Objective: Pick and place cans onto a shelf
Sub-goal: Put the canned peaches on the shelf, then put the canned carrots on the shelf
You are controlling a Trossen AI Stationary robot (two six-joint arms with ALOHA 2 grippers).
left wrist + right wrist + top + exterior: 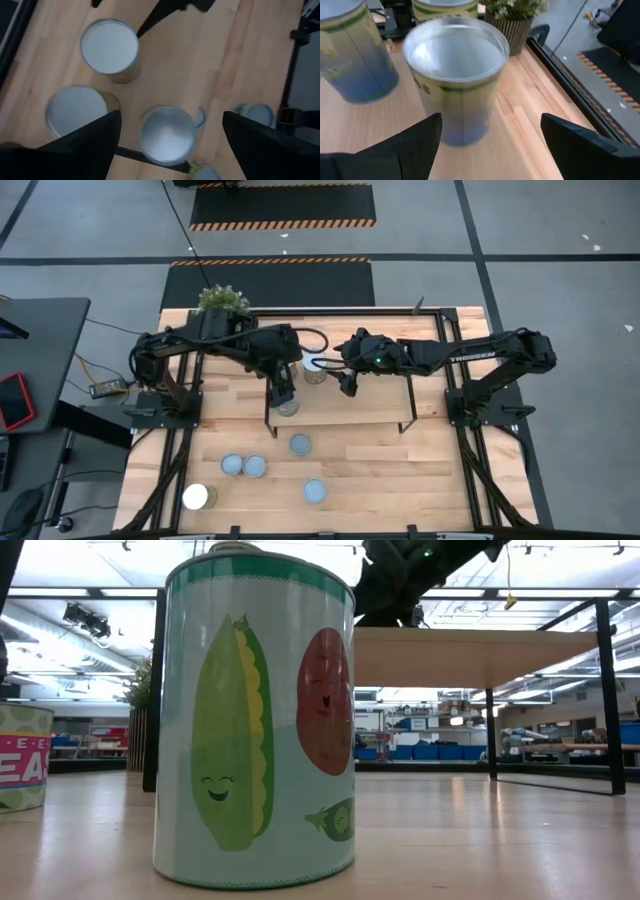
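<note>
The shelf [370,405] stands across the middle of the table. My left gripper [285,392] is open above the shelf's left part, pointing down. In the left wrist view [170,150] its fingers stand wide on either side of a grey-topped can [167,135] without touching it. Two more cans [109,47] [75,110] stand on the board beside it. My right gripper [347,383] is open and empty. It faces an olive-labelled can [455,75] standing upright on the shelf [520,125], short of its fingers. Several cans [254,466] stand on the table in front of the shelf.
A potted plant [224,300] stands at the table's far left, behind the shelf. The shelf's black rod frames [268,415] [408,415] stand at both ends. In the low view a pea-labelled can [255,720] fills the foreground, with another can [20,755] at the left.
</note>
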